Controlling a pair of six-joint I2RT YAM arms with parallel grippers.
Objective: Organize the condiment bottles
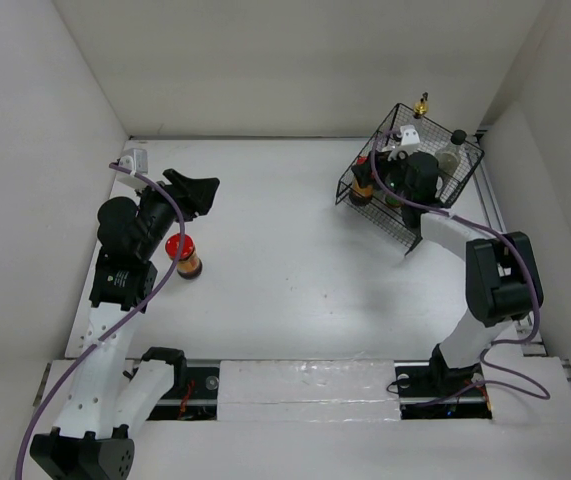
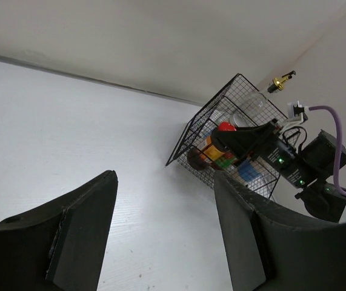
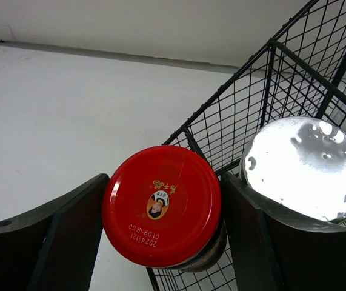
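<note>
We judged the job well along but not done. In the top view the black wire basket (image 1: 441, 127) sat at about 1 o'clock on the white desk (image 1: 285, 260). It already held several bottles, among them a tall clear gold-topped bottle (image 1: 421, 105) at its far rim and a round silver-lidded jar (image 3: 306, 167).

The right tool (image 3: 163, 177) was clamped on a red-capped dark glass jar (image 3: 160, 209), a finger pressed against each side of the lid, right at the basket's 9 o'clock corner. We could not tell whether that jar was already inside the wires or only just over the rim, so setting it down and letting go was probably the step in hand.

A second red-capped dark jar (image 1: 185, 256) stood upright on the desk at 9 o'clock, well apart from the basket. The left tool (image 1: 193, 190) hung near it with its fingers apart and nothing between them. By our reckoning, that jar was the one left to fetch
</note>
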